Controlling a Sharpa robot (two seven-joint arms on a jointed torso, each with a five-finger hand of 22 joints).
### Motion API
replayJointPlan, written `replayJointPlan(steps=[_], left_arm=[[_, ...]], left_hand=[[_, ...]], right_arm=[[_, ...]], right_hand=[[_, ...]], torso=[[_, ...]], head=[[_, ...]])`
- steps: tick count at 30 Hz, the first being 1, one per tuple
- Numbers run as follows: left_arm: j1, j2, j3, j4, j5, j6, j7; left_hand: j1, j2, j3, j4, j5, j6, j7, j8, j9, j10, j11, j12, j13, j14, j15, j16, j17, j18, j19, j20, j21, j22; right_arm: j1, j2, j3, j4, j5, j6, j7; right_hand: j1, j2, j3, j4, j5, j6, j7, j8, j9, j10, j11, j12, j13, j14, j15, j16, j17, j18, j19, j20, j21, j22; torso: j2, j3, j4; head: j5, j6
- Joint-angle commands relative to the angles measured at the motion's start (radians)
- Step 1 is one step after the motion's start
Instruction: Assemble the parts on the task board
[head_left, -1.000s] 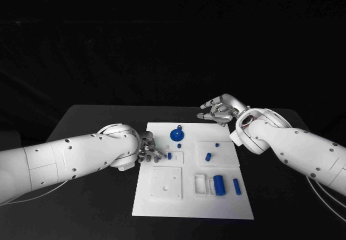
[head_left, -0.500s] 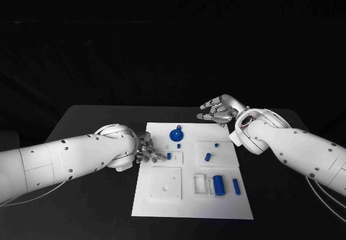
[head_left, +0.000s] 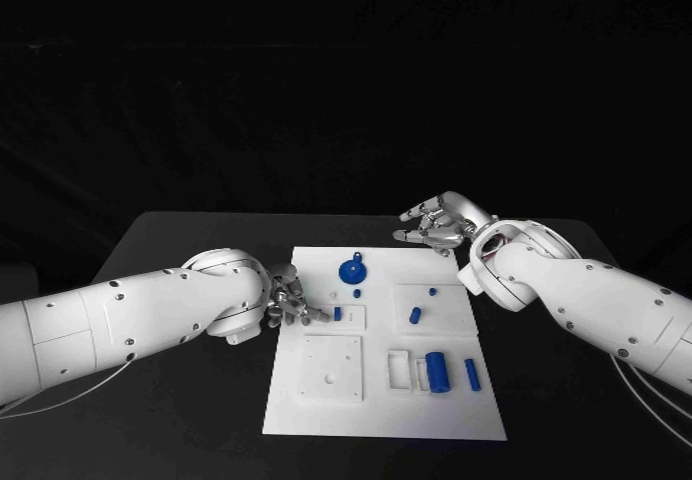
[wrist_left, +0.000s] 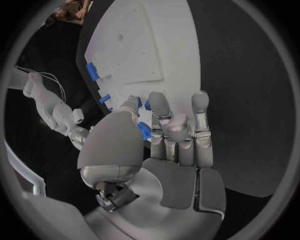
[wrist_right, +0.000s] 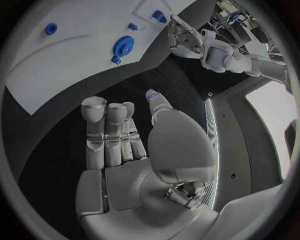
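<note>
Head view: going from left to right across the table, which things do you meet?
Left hand at the white task board's edge → small blue peg → round blue disc → thick blue cylinder → slim blue bar.

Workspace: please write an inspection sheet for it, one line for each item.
Surface: black table, with the white task board in its middle.
Job's things: blue round part at the board's far end; blue cylinder and thin blue pin nearer the robot; other small blue pieces between them.
Clutter: nothing seen.
Hands: left hand at the board's left edge, fingers around a small blue piece; right hand open, beyond the board's far right corner.
Cables: thin white cables under the arms.
Surroundings: dark backdrop.
</note>
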Motion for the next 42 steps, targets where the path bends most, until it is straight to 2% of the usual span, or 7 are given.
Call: replayJointPlan(steps=[1, 4, 8, 14, 19, 33, 42], left_arm=[[0.001, -0.016, 0.017, 0.012, 0.095, -0.001, 0.054], [0.009, -0.037, 0.038, 0.021, 0.142, 0.011, 0.106], [0.033, -0.059, 0.051, 0.034, 0.148, -0.004, 0.179], [0.056, -0.071, 0.058, 0.050, 0.107, -0.111, 0.354], [0.060, -0.046, 0.057, 0.040, 0.022, -0.203, 0.466], [0.049, 0.088, 0.007, -0.080, -0.254, -0.273, 0.614], [0.038, 0.146, -0.015, -0.164, -0.289, -0.262, 0.666]], left_hand=[[0.023, 0.006, -0.003, -0.007, -0.003, -0.030, 0.011, -0.022, -0.019, 0.044, 0.013, -0.044, -0.020, -0.036, 0.005, -0.058, -0.081, -0.002, -0.018, 0.002, -0.021, 0.009], [0.048, 0.072, -0.012, -0.095, -0.002, -0.089, 0.031, -0.029, -0.043, 0.044, 0.030, -0.148, -0.056, -0.064, 0.008, -0.140, -0.141, -0.004, -0.027, 0.002, -0.069, -0.020], [0.146, 0.135, -0.020, -0.231, 0.110, -0.219, 0.072, -0.035, -0.166, -0.016, 0.053, -0.315, -0.115, -0.115, 0.042, -0.284, -0.219, -0.014, -0.062, 0.029, -0.181, -0.100], [0.354, 0.132, 0.042, -0.397, 0.167, -0.358, 0.137, -0.040, -0.415, -0.182, 0.139, -0.629, -0.272, -0.223, 0.111, -0.491, -0.346, 0.005, -0.157, 0.088, -0.310, -0.174], [0.349, 0.142, 0.053, -0.436, 0.165, -0.302, 0.151, -0.039, -0.554, -0.197, 0.162, -0.688, -0.276, -0.206, 0.128, -0.528, -0.384, 0.035, -0.176, 0.112, -0.303, -0.104], [0.312, 0.143, 0.082, -0.469, 0.175, -0.273, 0.145, -0.038, -0.594, -0.253, 0.174, -0.691, -0.274, -0.195, 0.130, -0.546, -0.408, 0.043, -0.164, 0.117, -0.353, -0.039], [0.305, 0.141, 0.078, -0.469, 0.167, -0.278, 0.144, -0.038, -0.594, -0.256, 0.173, -0.692, -0.274, -0.202, 0.130, -0.546, -0.411, 0.039, -0.150, 0.118, -0.401, -0.026]], right_arm=[[-0.002, -0.002, 0.001, 0.001, -0.001, 0.005, 0.010], [-0.002, -0.004, 0.001, 0.000, 0.000, 0.004, 0.010], [-0.002, -0.006, 0.001, -0.003, 0.001, 0.001, 0.012], [-0.003, -0.006, 0.001, -0.009, 0.009, -0.008, 0.021], [-0.003, -0.004, 0.001, -0.014, 0.024, -0.016, 0.034], [-0.003, 0.008, 0.000, -0.028, 0.074, -0.037, 0.065], [-0.002, 0.015, 0.000, -0.041, 0.149, -0.039, 0.107]], right_hand=[[-0.004, 0.002, 0.003, 0.005, 0.006, -0.004, 0.000, -0.002, 0.000, -0.006, -0.001, -0.002, -0.001, -0.004, 0.000, -0.003, 0.000, 0.011, 0.005, 0.000, -0.003, 0.084], [-0.004, 0.002, 0.003, 0.005, 0.006, -0.004, 0.000, -0.002, 0.000, -0.006, -0.001, -0.002, -0.001, -0.004, 0.000, -0.003, 0.000, 0.011, 0.005, 0.000, -0.003, 0.084], [-0.005, 0.002, 0.003, 0.006, 0.007, -0.006, 0.000, -0.002, 0.000, -0.007, -0.001, -0.003, -0.001, -0.005, 0.000, -0.003, -0.001, 0.011, 0.005, 0.000, -0.006, 0.084], [-0.002, 0.001, 0.004, 0.005, 0.008, -0.004, 0.000, -0.002, 0.000, -0.007, -0.001, -0.034, -0.027, -0.017, 0.001, -0.023, -0.016, 0.014, -0.006, 0.002, -0.052, 0.075], [0.004, 0.000, 0.005, 0.000, 0.018, 0.028, -0.004, 0.000, 0.002, 0.018, -0.002, -0.137, -0.180, -0.030, -0.001, -0.080, -0.087, 0.020, -0.037, 0.002, -0.287, 0.014], [0.016, 0.012, 0.030, -0.012, 0.046, 0.053, 0.008, 0.000, 0.003, 0.003, 0.023, -0.390, -0.518, -0.130, 0.032, -0.188, -0.305, 0.010, -0.080, 0.030, -0.610, -0.178], [0.028, -0.003, 0.141, -0.033, 0.014, -0.056, 0.045, -0.003, -0.002, -0.057, 0.102, -0.688, -0.800, -0.329, 0.120, -0.356, -0.522, 0.000, -0.331, 0.111, -0.620, -0.427]], torso=[[0.000, 0.0006, -0.0004], [-0.001, 0.0013, 0.0011], [-0.001, 0.0014, 0.0008], [0.000, 0.0001, -0.0013], [0.002, -0.0015, -0.0008], [0.002, -0.0001, -0.0035], [0.003, 0.0017, -0.0038]], head=[[-0.004, 0.004], [-0.007, 0.005], [-0.010, 0.008], [-0.010, 0.012], [-0.012, 0.015], [-0.014, 0.023], [-0.017, 0.022]])
